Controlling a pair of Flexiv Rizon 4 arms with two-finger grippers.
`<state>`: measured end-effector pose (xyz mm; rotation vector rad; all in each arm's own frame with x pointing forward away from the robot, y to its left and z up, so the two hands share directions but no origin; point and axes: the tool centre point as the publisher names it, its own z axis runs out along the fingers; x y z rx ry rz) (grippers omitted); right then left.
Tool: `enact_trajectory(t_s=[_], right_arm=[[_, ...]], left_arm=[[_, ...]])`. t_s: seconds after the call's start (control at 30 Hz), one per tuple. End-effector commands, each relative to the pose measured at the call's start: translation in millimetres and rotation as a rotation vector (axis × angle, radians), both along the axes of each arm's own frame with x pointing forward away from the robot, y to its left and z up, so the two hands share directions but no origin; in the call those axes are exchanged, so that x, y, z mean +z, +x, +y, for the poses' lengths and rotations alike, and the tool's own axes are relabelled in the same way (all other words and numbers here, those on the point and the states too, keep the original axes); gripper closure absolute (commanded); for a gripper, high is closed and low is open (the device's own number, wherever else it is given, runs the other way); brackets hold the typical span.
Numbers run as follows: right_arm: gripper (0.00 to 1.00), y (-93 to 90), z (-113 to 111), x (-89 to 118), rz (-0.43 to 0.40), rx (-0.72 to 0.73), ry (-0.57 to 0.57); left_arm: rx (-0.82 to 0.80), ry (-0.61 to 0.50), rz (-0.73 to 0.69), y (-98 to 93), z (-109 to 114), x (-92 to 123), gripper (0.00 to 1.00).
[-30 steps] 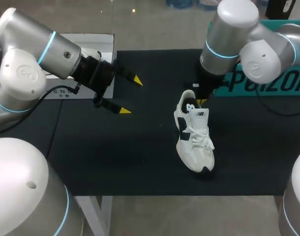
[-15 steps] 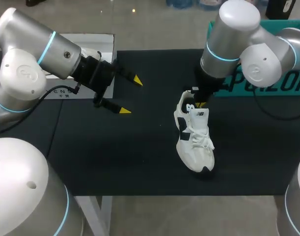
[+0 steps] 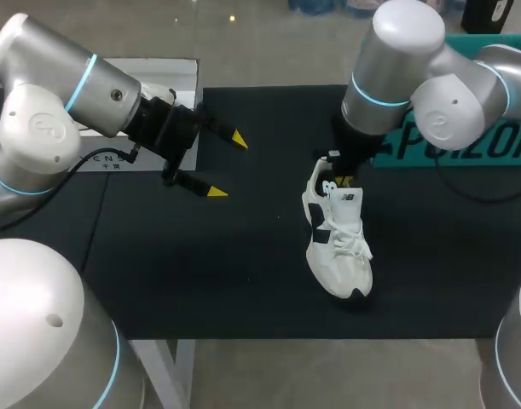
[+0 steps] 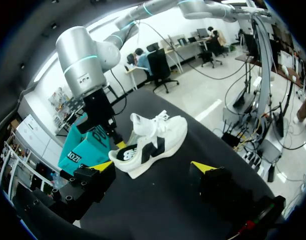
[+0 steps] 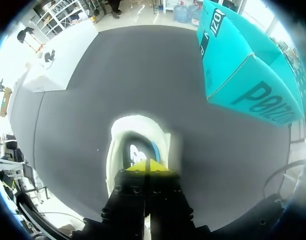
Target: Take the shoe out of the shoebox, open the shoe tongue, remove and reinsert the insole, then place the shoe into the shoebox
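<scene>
Currently: right gripper pinched together at the shoe's mouth, left gripper open off to the side

- The shoe (image 3: 338, 237) is out of the box. It stands upright on its sole on the black table (image 3: 243, 273), toe toward the robot and heel toward the far edge. It is white with dark side panels and the laces are tied.
- The shoebox (image 3: 465, 141) is teal and sits at the far right of the table, behind the right arm. It is near the shoe but not touching it.
- The right gripper (image 3: 342, 180) points straight down over the shoe's heel-end opening. In the right wrist view its yellow tips (image 5: 146, 165) are pressed together at the near rim of the opening, and the insole (image 5: 137, 150) shows just ahead of them. I can't tell whether anything is caught between them.
- The left gripper (image 3: 226, 165) hangs above bare table, well apart from the shoe, with its fingers spread wide. From its wrist camera the shoe (image 4: 153, 142) lies ahead of the open fingers side-on, with the shoebox (image 4: 85, 147) beyond.
- A white box (image 3: 149, 77) lies at the far left corner, behind the left arm.
</scene>
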<state>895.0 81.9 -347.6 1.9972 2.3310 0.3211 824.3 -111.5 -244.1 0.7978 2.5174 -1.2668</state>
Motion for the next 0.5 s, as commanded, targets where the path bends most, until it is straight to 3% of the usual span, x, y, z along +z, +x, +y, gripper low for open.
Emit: enact_trajectory(t_s=[0.03,0.5], right_arm=[[1.0,-11.3,1,9,-0.015,-0.002,-0.014],[1.0,-3.3,10,-16,-0.056,-0.024,-0.016]], left_arm=[[-0.001,0.003,0.001,0.2,0,0,0.0],[-0.001,0.003,0.001,0.2,0,0,0.0]])
